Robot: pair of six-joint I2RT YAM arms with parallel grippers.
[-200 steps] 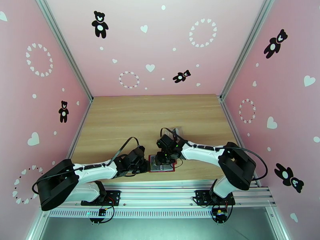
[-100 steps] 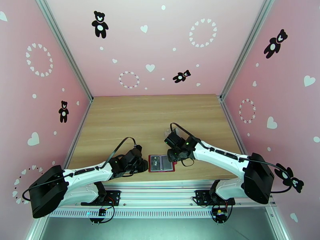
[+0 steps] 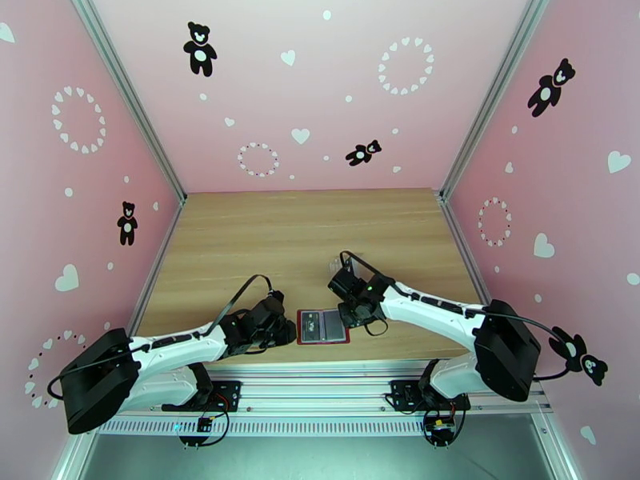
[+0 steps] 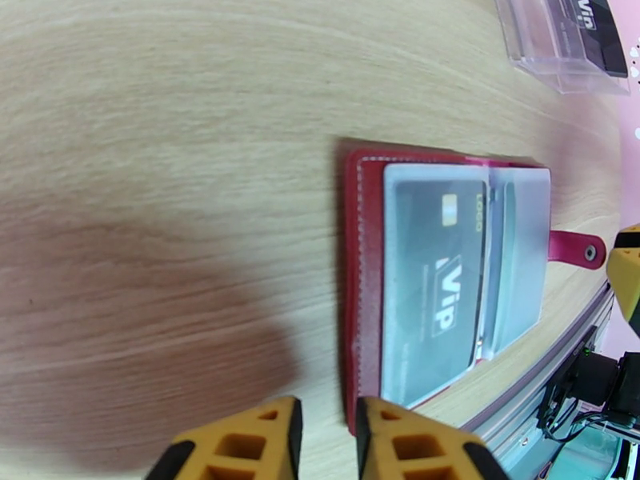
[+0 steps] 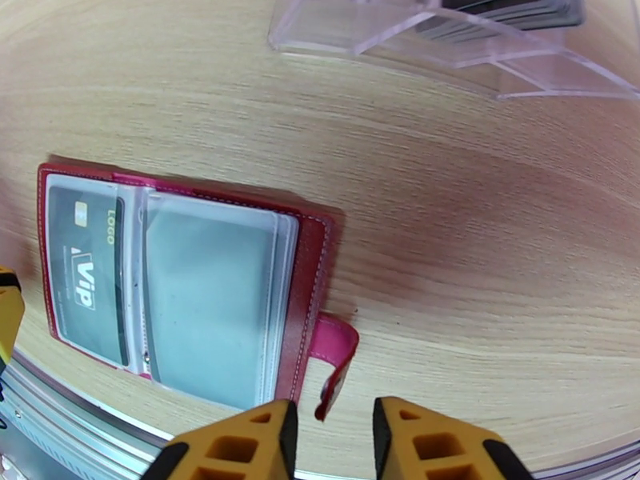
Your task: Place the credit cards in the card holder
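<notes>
Left end effector [image 4: 328, 430] and right end effector [image 5: 334, 434] are hovering empty, fingers slightly apart, flanking the open wallet [image 5: 312, 258] at the desk's [image 5: 480, 234] near edge, one card [image 5: 84, 266] sleeved. Next is probably reaching back and grabbing more cards [image 5: 504, 6] from the tray [image 5: 480, 58].

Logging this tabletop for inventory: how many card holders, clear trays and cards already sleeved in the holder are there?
Red card holder: 1
Clear tray: 1
Sleeved card: 1
Total: 3; the stacked cards in the tray sit too edge-on to count.
</notes>
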